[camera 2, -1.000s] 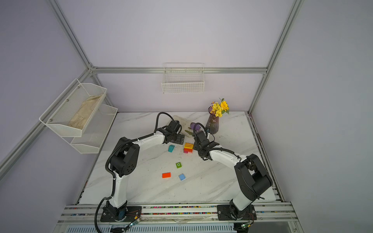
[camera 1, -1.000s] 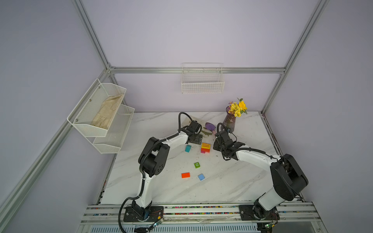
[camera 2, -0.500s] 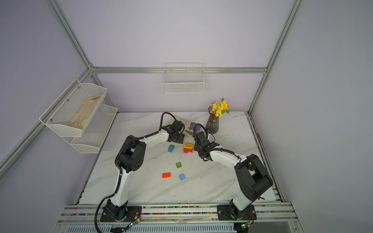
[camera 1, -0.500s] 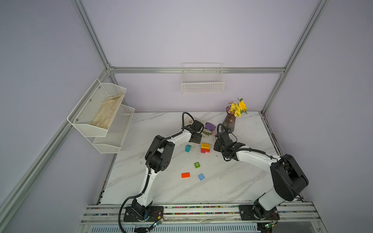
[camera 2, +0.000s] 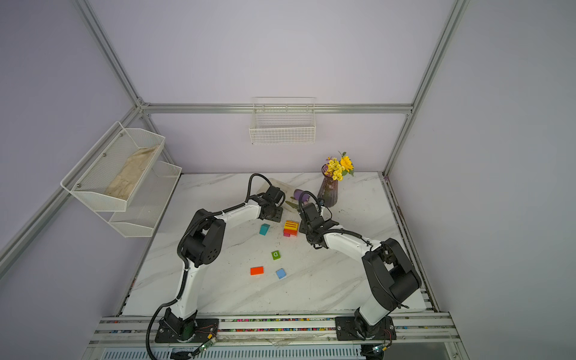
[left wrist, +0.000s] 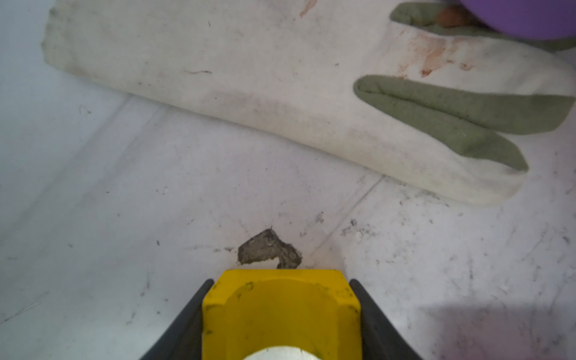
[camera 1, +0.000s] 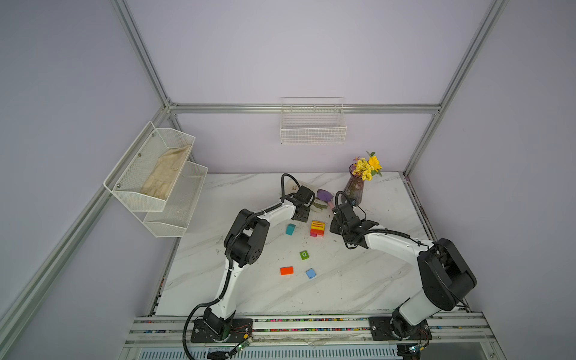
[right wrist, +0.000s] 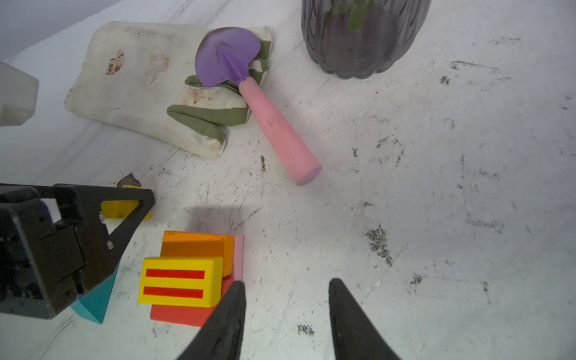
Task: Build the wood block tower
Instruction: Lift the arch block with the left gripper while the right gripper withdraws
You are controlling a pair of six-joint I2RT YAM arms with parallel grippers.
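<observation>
Tower: the tower stands toward the far middle of the table, between the two grippers. Pink and red lie lowest, orange sits above them, and a striped yellow block is on top, with the layers offset rather than flush.
Progress: about four pieces are stacked, so I judge the build to be near halfway.
Left gripper: the left gripper, just far-left of the tower, has its fingers pressed to both sides of a yellow arch block, which looks to rest on the table.
Right gripper: the right gripper is partly spread with nothing between its fingers, low beside the tower's right edge.
Left to place: the yellow arch block and the teal block just left of the tower. Nearer and well apart from the stack are the green block, orange-red block and blue block.
Surroundings: a glove with a purple trowel across it lies far of the tower, and a vase stands far-right.
In the way: both grippers crowd the stack, and the right fingers are close enough that a careless move could nudge the offset layers. The trowel's handle points past the tower's right side and lies apart from it.
</observation>
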